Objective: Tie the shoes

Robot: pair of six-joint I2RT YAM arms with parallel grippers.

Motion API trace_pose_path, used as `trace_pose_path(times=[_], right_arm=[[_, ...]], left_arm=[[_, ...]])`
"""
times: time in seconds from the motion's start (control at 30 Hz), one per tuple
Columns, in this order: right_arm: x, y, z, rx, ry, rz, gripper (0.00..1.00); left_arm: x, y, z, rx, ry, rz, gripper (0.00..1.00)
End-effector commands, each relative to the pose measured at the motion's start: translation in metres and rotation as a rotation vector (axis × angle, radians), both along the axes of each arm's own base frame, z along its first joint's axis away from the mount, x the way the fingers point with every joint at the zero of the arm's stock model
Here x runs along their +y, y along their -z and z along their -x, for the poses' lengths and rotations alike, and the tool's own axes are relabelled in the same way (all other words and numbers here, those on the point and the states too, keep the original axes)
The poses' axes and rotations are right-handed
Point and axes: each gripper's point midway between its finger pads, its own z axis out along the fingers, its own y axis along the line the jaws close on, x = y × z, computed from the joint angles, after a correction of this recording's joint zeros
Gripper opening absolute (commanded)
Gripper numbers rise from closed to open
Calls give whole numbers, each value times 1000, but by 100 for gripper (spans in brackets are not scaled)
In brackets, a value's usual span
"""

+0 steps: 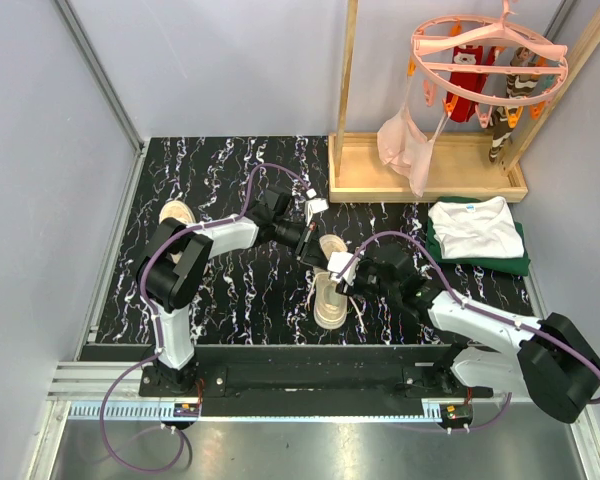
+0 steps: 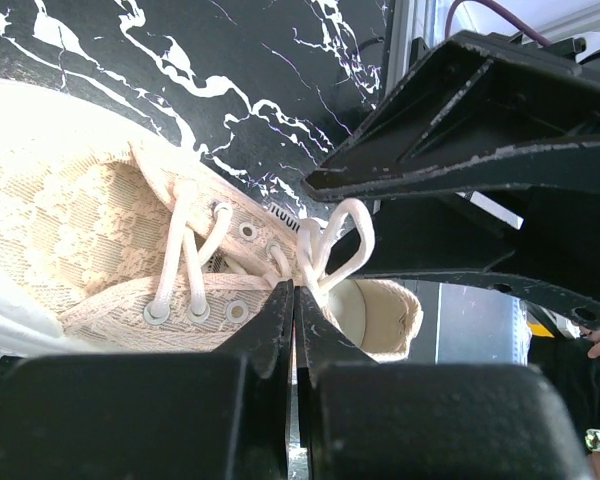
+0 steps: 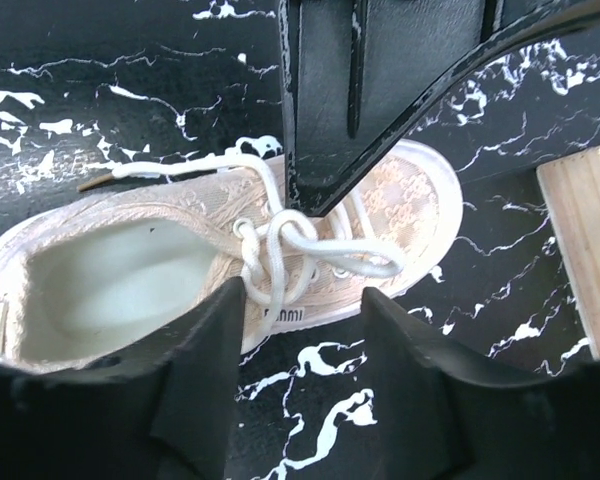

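Observation:
One beige shoe (image 1: 330,300) lies mid-table with its toe toward the back; it also fills the left wrist view (image 2: 70,230) and the right wrist view (image 3: 130,280). Its white lace (image 3: 280,240) is looped into a loose knot over the tongue. My left gripper (image 2: 294,290) (image 1: 318,256) is shut, its tips pinching the lace at the knot (image 2: 325,250). It comes down from the top of the right wrist view (image 3: 305,205). My right gripper (image 3: 305,330) (image 1: 348,283) stands open beside the shoe's side, holding nothing. The second shoe (image 1: 177,213) rests at the far left, behind the left arm.
A wooden rack base (image 1: 430,165) stands at the back right, with a pink hanger ring of small clothes (image 1: 490,55) above it. Folded white and green clothes (image 1: 477,232) lie at the right. Grey walls close in both sides of the marbled black table (image 1: 230,290).

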Motion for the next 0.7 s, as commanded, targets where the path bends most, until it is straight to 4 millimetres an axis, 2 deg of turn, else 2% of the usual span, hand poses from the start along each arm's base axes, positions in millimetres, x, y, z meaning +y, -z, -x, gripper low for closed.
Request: trace_pose_path(times=[0.0, 0.2, 0.33, 0.4, 0.47, 0.53, 0.6, 0.67], right_arm=[[1, -23, -9, 0, 38, -47, 62], [-4, -37, -13, 124, 41, -121, 67], [-16, -47, -13, 298, 25, -177, 75], [-18, -51, -7, 382, 10, -169, 82], [-18, -55, 9, 476, -56, -171, 86], [-14, -54, 16, 562, -88, -197, 85], [-13, -44, 23, 674, -101, -208, 78], [-13, -43, 22, 738, -109, -228, 76]], left_arm=[[2, -21, 0, -71, 15, 50, 0], [3, -21, 0, -76, 17, 52, 0], [2, -22, 0, -80, 21, 57, 0], [2, -22, -1, -82, 23, 59, 0], [2, -22, -1, -83, 24, 60, 0], [2, -23, -2, -84, 25, 63, 0], [1, -24, -2, -89, 28, 67, 0], [2, -23, -2, -87, 28, 67, 0]])
